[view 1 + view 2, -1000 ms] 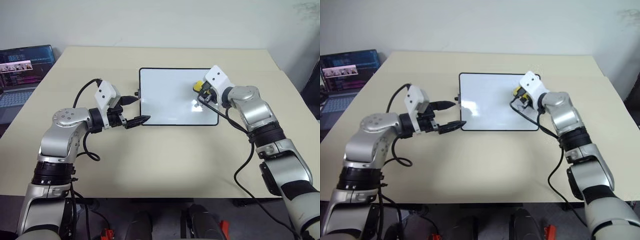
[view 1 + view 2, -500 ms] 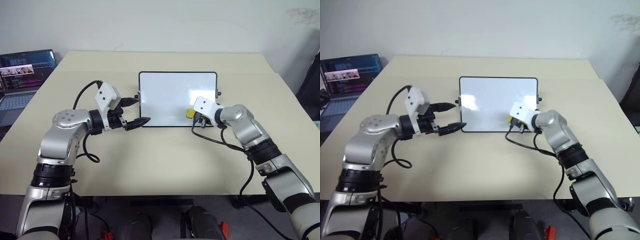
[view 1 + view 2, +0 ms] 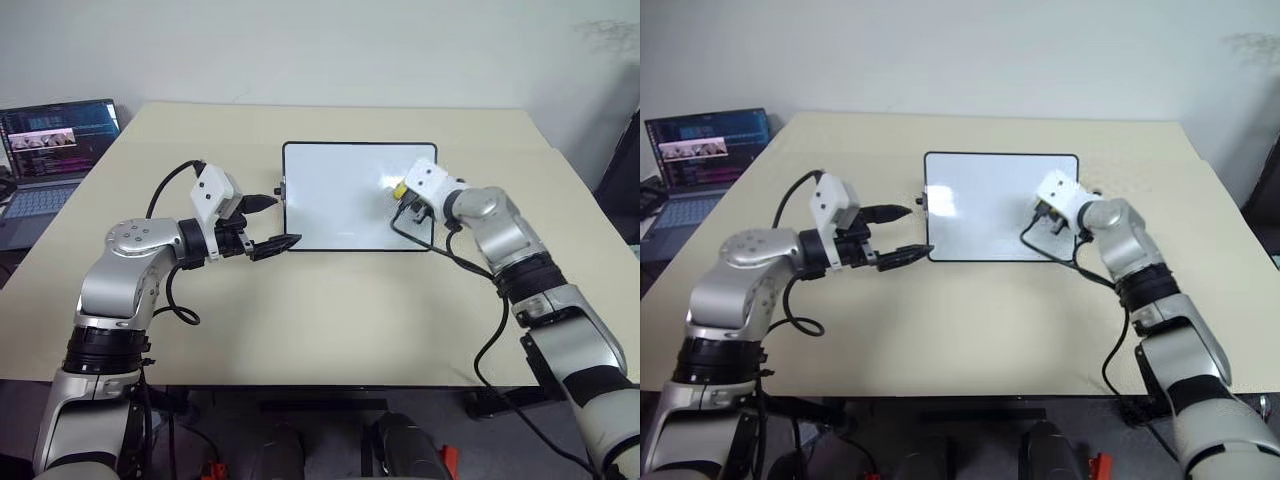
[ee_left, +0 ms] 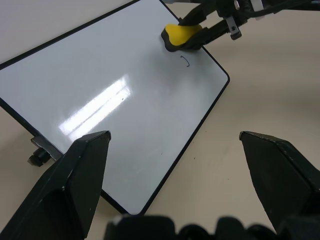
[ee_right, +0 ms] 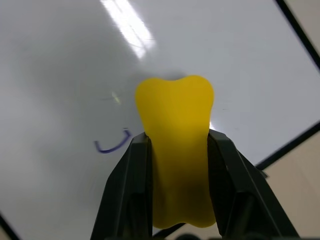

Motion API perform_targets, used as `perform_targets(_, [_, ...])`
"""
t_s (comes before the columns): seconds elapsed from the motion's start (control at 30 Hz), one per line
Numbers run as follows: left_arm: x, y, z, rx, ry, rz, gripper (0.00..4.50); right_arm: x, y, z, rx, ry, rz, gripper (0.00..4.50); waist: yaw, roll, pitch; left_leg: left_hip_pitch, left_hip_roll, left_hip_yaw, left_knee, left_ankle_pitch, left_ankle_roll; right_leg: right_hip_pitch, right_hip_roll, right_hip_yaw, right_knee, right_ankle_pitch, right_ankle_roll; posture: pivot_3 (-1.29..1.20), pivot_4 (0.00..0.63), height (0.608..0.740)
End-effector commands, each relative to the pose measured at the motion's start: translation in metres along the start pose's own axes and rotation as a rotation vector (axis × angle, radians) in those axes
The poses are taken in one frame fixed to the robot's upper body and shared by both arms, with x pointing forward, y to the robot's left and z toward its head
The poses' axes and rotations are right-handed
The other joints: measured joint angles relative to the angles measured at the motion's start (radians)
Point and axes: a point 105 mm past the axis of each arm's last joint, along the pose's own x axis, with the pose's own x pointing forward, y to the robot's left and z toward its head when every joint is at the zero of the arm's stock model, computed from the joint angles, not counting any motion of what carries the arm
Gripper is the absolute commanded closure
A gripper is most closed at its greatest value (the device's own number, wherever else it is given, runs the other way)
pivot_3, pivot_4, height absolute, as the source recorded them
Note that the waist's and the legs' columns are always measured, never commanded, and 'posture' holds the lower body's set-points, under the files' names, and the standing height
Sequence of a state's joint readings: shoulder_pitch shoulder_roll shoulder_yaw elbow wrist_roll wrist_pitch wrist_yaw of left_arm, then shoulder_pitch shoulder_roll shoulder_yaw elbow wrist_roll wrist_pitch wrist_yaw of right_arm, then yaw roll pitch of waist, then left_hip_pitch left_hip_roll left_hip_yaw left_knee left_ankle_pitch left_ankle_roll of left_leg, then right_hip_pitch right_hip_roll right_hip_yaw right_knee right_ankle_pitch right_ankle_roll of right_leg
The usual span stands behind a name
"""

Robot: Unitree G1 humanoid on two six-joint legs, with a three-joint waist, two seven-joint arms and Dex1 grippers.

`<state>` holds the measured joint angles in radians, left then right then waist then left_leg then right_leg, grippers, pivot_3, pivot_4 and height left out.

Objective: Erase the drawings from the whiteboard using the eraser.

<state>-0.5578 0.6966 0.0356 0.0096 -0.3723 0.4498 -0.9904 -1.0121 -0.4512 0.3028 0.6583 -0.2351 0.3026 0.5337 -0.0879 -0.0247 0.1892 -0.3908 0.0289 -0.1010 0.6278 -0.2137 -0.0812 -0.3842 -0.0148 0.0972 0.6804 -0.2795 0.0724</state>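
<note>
**While one blue curl remains, the wiping step is nearly finished**

With the eraser [image 5: 176, 150] clamped between the two black fingers [image 5: 129, 190] of the right end effector [image 3: 404, 193], the erasing itself is the step in hand, and it looks close to its end. The whiteboard [image 3: 340, 190] lies flat near the middle of the bench [image 3: 330, 320], and almost all of its glossy face reads as bare white. The one trace of the drawings I can make out is a small blue hook-shaped stroke [image 5: 113, 144], sitting just beside the eraser, at about 9 o'clock from it in the right wrist view and at about 5 o'clock from it in the left wrist view [image 4: 185, 61].

My judgement is that the next move calls for a short sideways pass of the eraser over that stroke, pressed flat enough for its dark underside to rub the surface. Any further marks hidden under the eraser or the arm cannot be ruled out.

The eraser is a small yellow block with a notched, rounded end, its dark base showing in the left wrist view [image 4: 183, 38]. It sits on or just above the board toward the board's 3 o'clock edge; contact cannot be confirmed.

The left end effector [image 3: 272, 222] hangs with its fingers spread wide and gripping nothing, at the board's 9 o'clock edge near the small black side knob [image 3: 277, 189]. A laptop [image 3: 55, 140] stands at the far 10 o'clock corner, well apart.
</note>
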Motion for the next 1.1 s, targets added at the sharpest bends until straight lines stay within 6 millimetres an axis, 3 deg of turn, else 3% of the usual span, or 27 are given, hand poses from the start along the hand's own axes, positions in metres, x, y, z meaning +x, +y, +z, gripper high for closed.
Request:
perform_targets(0.03, [-0.002,0.004,0.015,0.049,-0.037,0.015,0.00,-0.001,-0.008,-0.028,0.004,0.098,-0.038,3.40,0.000,0.000,0.000,0.000,0.000,0.000,0.000,0.000,0.000,0.000,0.000,0.000,0.000,0.000,0.000,0.00,0.150,0.740])
perform_targets(0.27, [-0.002,0.004,0.015,0.049,-0.037,0.015,0.00,-0.004,0.052,-0.037,-0.045,0.117,0.232,3.41,0.000,0.000,0.000,0.000,0.000,0.000,-0.001,0.000,0.000,0.000,0.000,0.000,-0.001,0.000,0.000,0.00,0.150,0.740])
perform_targets(0.5, [-0.003,0.003,0.016,0.048,-0.035,0.015,0.00,-0.010,0.084,-0.041,-0.047,0.129,0.345,3.41,-0.012,-0.001,0.000,0.001,0.001,0.000,-0.001,0.000,0.000,0.000,0.001,0.000,0.000,0.000,0.000,0.00,0.150,0.740])
perform_targets(0.67, [-0.002,0.004,0.017,0.050,-0.039,0.016,0.00,-0.010,0.078,-0.044,-0.047,0.143,0.332,3.41,-0.014,-0.001,-0.001,0.001,0.001,0.000,-0.001,0.000,0.000,0.000,0.001,0.001,0.000,0.000,0.000,0.00,0.150,0.740])
perform_targets(0.73, [-0.002,0.003,0.016,0.049,-0.038,0.016,0.00,-0.009,0.068,-0.042,-0.049,0.141,0.289,3.41,-0.015,-0.001,-0.001,0.001,0.001,0.001,-0.001,0.000,0.000,0.000,0.001,0.001,-0.001,0.000,0.000,0.00,0.150,0.740])
perform_targets(0.9, [-0.003,0.003,0.016,0.045,-0.039,0.015,0.00,-0.019,0.046,-0.020,-0.020,0.063,0.275,3.41,-0.011,-0.001,0.000,0.000,0.001,0.001,-0.001,0.000,0.000,-0.001,0.001,0.001,-0.001,0.000,0.000,0.00,0.150,0.740])
perform_targets(0.97, [-0.003,0.004,0.017,0.046,-0.043,0.014,0.00,-0.031,0.040,-0.001,-0.007,-0.039,0.300,3.41,-0.007,0.000,0.001,-0.002,0.000,0.000,-0.001,0.000,0.000,-0.003,0.001,0.001,-0.001,0.000,0.000,0.00,0.150,0.740])
perform_targets(1.03, [-0.003,0.004,0.020,0.047,-0.054,0.003,0.00,-0.055,0.033,0.024,0.049,-0.199,0.341,3.41,0.002,0.001,0.003,-0.008,0.000,0.000,-0.001,0.000,0.000,-0.007,0.001,0.000,-0.001,0.000,0.000,0.00,0.150,0.740])
perform_targets(1.1, [0.000,-0.004,0.025,0.036,-0.075,-0.052,0.00,-0.074,0.013,0.029,0.130,-0.258,0.287,3.41,0.006,0.001,0.004,-0.012,0.000,-0.001,-0.003,0.000,0.000,-0.011,0.001,-0.001,-0.002,-0.001,0.000,0.00,0.150,0.740])
